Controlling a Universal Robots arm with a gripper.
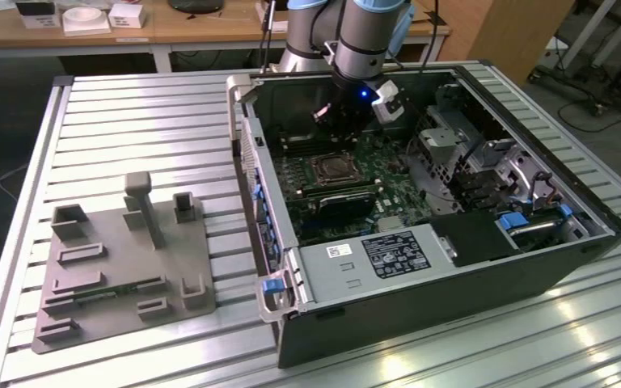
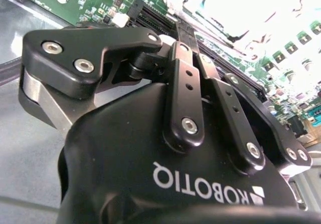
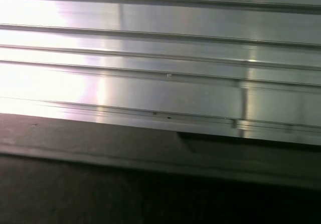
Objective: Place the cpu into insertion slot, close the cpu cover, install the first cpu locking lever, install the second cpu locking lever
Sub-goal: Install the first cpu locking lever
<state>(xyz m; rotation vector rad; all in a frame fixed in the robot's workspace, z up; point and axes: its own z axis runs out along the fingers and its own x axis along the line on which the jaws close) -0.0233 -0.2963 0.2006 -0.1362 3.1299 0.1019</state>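
The arm reaches down into the open case (image 1: 440,242), which lies on its side on the slatted table (image 1: 149,121). The gripper (image 1: 345,128) hangs above the green board (image 1: 397,174), just beyond the slot (image 1: 335,170) on the side away from the labelled grey box (image 1: 370,255).

In the exterior view the slot sits mid-board as a dark square inside a metal rim, beside the long black memory slots (image 1: 338,194). Whether the cpu already lies in it, and whether the cover is folded down, cannot be made out at this distance.

In the second wrist view the gripper's (image 2: 185,38) linkage bars converge toward the board, but the tips run into glare. The fingers are together; whether they are clamped on a part cannot be told.

The first wrist view looks across the table's (image 3: 160,83) aluminium slats over a dark edge of the case (image 3: 150,184).

Guidance for work at the slot, offered as judgement:
- Descend vertically, centred on the slot. The case wall and memory slots stand near.
- Keep any flat part level with the slot; a tilted chip risks bent contacts.
- Apply light force only. Resistance suggests misalignment.
- The grey fixture (image 1: 122,267) on the table stands well apart and poses no obstruction.
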